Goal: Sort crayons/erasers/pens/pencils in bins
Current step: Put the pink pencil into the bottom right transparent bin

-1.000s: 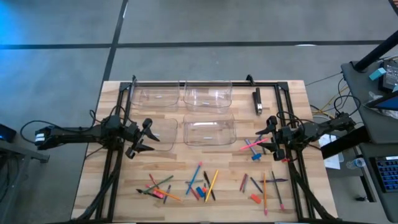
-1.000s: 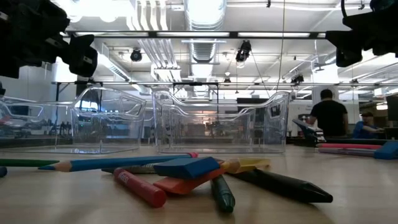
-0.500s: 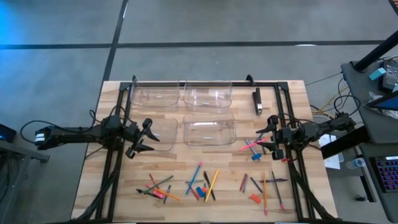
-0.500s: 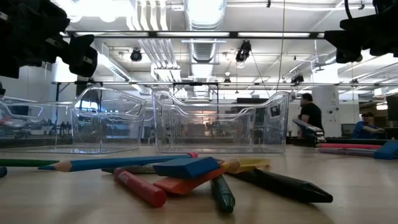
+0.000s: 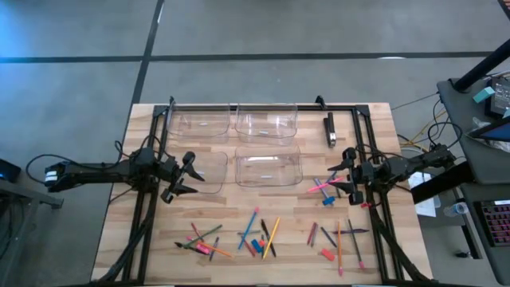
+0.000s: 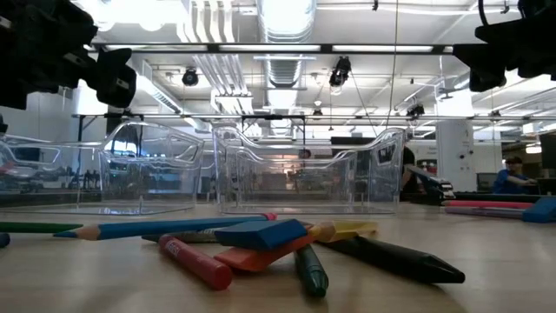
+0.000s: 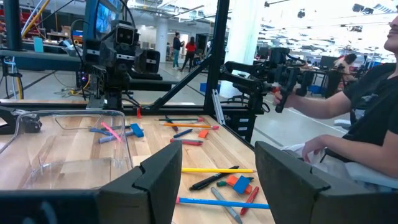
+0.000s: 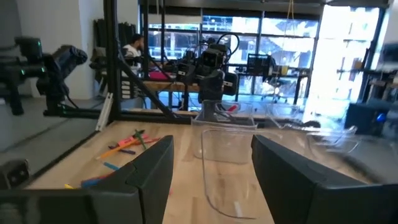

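Two clear bins (image 6: 308, 178) stand side by side across the middle of the frame on the table (image 6: 486, 261), the left bin (image 6: 143, 178) slightly farther left of centre. In the lower centre lies a heap: a blue eraser (image 6: 261, 233) resting on an orange eraser (image 6: 256, 256), a red crayon (image 6: 195, 261), a dark green crayon (image 6: 310, 271), a black pen (image 6: 395, 257) and a long blue pencil (image 6: 148, 228). Dark arm parts hang at the upper left (image 6: 61, 52) and upper right (image 6: 512, 48). A seated person (image 6: 508, 176) shows far right in the room behind.
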Robot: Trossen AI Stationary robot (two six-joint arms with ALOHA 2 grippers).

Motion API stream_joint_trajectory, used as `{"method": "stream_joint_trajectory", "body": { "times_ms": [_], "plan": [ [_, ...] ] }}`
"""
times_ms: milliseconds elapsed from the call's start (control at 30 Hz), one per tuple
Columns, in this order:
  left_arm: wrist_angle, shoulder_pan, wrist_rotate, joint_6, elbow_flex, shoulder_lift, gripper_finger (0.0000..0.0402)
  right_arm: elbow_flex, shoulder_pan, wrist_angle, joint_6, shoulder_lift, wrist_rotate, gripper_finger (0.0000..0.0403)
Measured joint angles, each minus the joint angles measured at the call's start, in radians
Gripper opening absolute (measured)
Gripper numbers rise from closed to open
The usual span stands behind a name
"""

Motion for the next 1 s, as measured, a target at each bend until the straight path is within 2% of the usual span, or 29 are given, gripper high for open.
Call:
{"method": "stream_joint_trajectory", "body": {
  "times_ms": [133,567,733,1000],
  "plan": [
    [0.000,0.000,0.000,0.000,0.000,0.000,0.0188,0.000,0.000,0.003,0.104,0.000,0.000,0.0206],
    [0.000,0.000,0.000,0.000,0.000,0.000,0.0188,0.000,0.000,0.049,0.245,0.000,0.000,0.0206],
    [0.000,0.000,0.000,0.000,0.000,0.000,0.0188,0.000,0.000,0.098,0.232,0.000,0.000,0.0206],
    [0.000,0.000,0.000,0.000,0.000,0.000,0.0188,0.091,0.000,0.028,0.222,0.000,0.000,0.0206]
  ]
}}
